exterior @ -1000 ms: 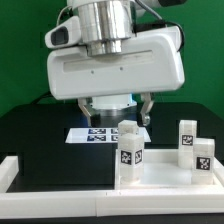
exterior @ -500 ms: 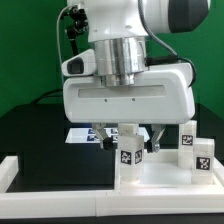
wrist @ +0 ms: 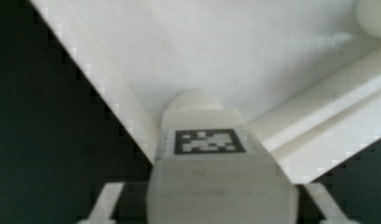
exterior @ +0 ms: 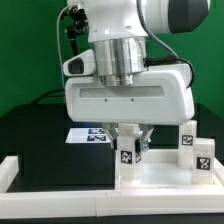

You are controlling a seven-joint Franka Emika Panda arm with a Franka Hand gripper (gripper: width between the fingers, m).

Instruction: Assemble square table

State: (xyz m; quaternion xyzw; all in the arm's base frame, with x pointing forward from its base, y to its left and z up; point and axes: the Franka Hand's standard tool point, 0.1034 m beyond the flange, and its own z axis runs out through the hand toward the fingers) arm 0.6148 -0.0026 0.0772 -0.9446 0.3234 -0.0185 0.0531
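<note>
The square table's white slab (exterior: 160,178) lies at the front of the black table. A short white leg block (exterior: 128,158) with a tag stands on it. My gripper (exterior: 130,146) is closed on this leg, one finger on each side. In the wrist view the leg (wrist: 208,150) sits between my fingers (wrist: 109,205), above the slab (wrist: 205,45). Two more tagged leg blocks (exterior: 186,136) (exterior: 203,157) stand at the exterior view's right.
The marker board (exterior: 88,134) lies behind the gripper on the black table. White border bars run along the exterior view's left (exterior: 9,172) and front (exterior: 110,205). A raised white edge (wrist: 340,115) shows beside the leg in the wrist view.
The gripper has come down and toward the exterior view's right. Its fingers now sit lower, around the leg block. The leg has not moved.
</note>
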